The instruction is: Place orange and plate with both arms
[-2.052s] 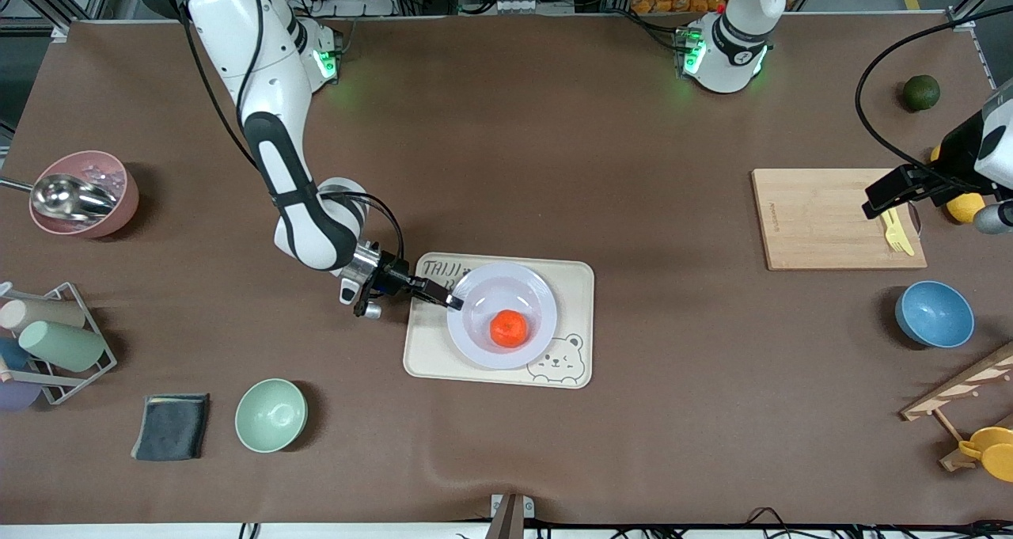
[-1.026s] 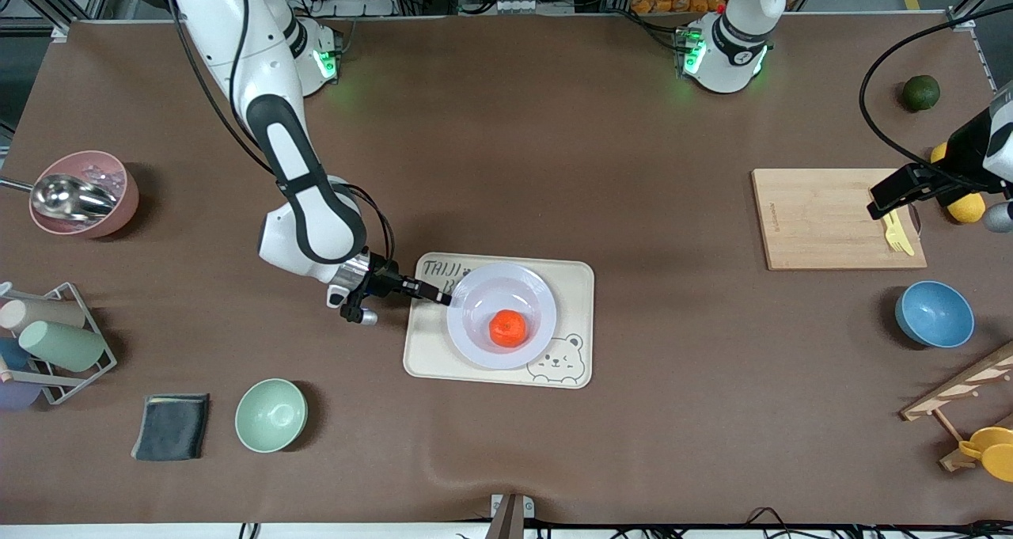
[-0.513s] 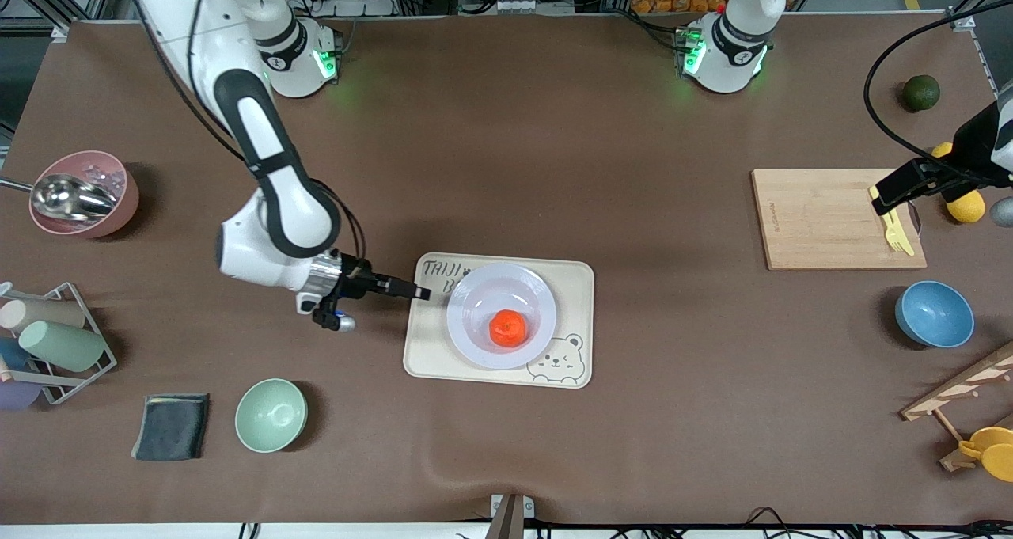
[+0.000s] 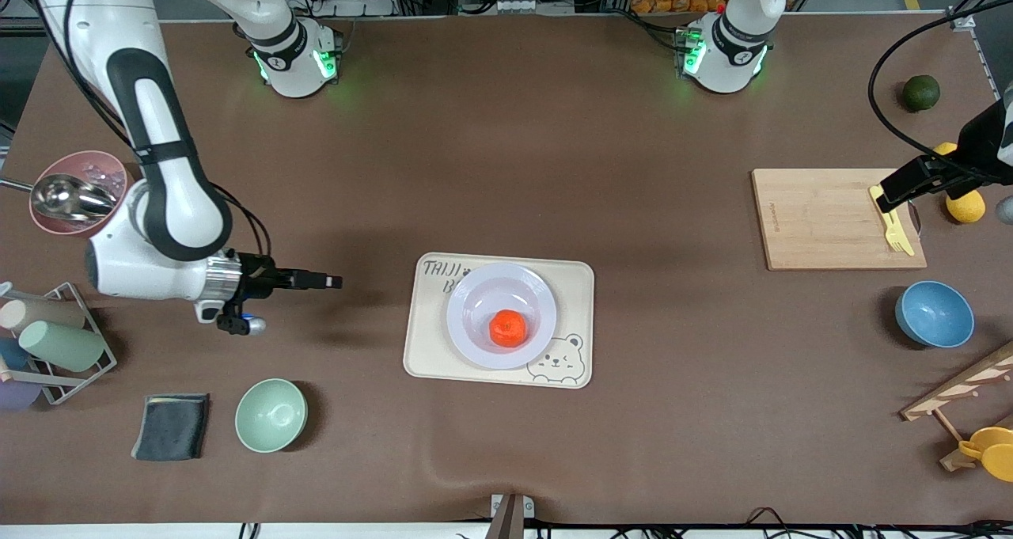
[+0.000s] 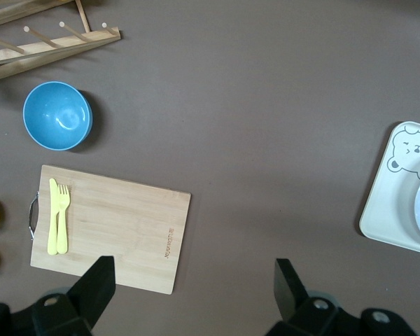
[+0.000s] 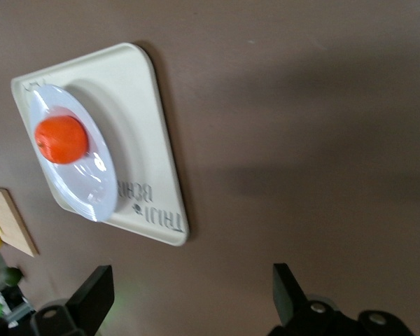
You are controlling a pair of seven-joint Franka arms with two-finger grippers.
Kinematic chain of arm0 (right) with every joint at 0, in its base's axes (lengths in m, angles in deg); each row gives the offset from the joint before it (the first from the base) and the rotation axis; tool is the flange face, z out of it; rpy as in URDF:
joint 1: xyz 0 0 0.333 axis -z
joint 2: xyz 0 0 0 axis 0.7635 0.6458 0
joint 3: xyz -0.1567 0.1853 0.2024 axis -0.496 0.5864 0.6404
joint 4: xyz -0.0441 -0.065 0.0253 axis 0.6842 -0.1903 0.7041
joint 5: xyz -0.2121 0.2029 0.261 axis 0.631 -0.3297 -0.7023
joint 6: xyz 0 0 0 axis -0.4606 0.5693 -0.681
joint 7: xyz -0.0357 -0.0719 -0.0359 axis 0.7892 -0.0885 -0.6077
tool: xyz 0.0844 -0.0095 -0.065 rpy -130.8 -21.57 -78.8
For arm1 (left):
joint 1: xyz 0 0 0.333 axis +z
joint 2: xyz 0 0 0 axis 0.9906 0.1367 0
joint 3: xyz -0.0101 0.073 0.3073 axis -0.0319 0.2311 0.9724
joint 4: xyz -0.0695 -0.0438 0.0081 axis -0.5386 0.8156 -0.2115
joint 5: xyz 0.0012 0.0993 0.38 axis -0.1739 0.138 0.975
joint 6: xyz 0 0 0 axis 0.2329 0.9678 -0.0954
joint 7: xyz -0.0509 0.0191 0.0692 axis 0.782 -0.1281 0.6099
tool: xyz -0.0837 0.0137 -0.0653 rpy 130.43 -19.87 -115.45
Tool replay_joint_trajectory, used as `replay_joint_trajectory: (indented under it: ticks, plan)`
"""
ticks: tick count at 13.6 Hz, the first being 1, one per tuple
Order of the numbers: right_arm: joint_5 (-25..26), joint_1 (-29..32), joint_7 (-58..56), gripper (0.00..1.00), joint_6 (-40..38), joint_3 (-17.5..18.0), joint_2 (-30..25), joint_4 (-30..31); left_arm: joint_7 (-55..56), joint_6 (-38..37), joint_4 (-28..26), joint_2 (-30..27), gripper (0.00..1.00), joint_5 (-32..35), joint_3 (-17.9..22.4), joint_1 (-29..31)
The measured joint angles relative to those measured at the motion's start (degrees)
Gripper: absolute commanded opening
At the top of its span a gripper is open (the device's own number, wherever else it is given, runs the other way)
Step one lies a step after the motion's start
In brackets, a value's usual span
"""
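Note:
The orange (image 4: 507,328) lies in the sunken centre of the pale lavender-white plate (image 4: 476,336), which sits on the cream bear tray (image 4: 574,286) at mid-table. The orange (image 6: 61,139) and plate (image 6: 84,192) also show in the right wrist view. My right gripper (image 4: 332,282) is open and empty, over bare table between the tray and the right arm's end, apart from the plate. My left gripper (image 4: 890,197) is open and empty, over the wooden cutting board (image 4: 823,218) at the left arm's end; the board (image 5: 119,231) shows in the left wrist view.
A yellow fork (image 4: 894,230) lies on the board, lemons (image 4: 965,205) beside it, a dark green fruit (image 4: 921,92) farther off. A blue bowl (image 4: 934,313) and wooden rack (image 4: 957,392) are nearer. At the right arm's end: pink bowl with ladle (image 4: 83,195), cup rack (image 4: 51,341), mint bowl (image 4: 271,415), dark cloth (image 4: 171,426).
My right gripper let go of the plate's rim and drew back from the tray toward the right arm's end of the table. The plate and orange stayed put. The left gripper barely moved.

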Motion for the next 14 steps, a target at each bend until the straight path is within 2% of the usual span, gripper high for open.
replay_joint_trajectory:
  ticks: [4, 5, 10, 14]
  plan:
    - [5.1, 7.5, -1.75, 1.0, -7.32, -0.02, -0.07, -4.14, -0.05, -0.13, 0.02, -0.01, 1.0, 0.0, 0.02, 0.02]
    - [7.68, 8.48, -3.12, 1.0, -8.08, 0.0, -0.08, -5.15, -0.19, -0.15, 0.03, -0.01, 1.0, 0.0, 0.02, 0.01]
    - [22.18, 9.25, -7.85, 1.0, -11.39, 0.17, -2.86, -9.63, -5.09, -0.38, 0.04, -0.01, 1.0, 0.0, -0.08, -0.02]
    - [27.82, 9.21, -7.62, 1.0, -17.78, 0.68, -8.85, -12.78, -5.29, -2.79, 0.12, -0.25, 1.0, 0.0, -0.63, -0.21]
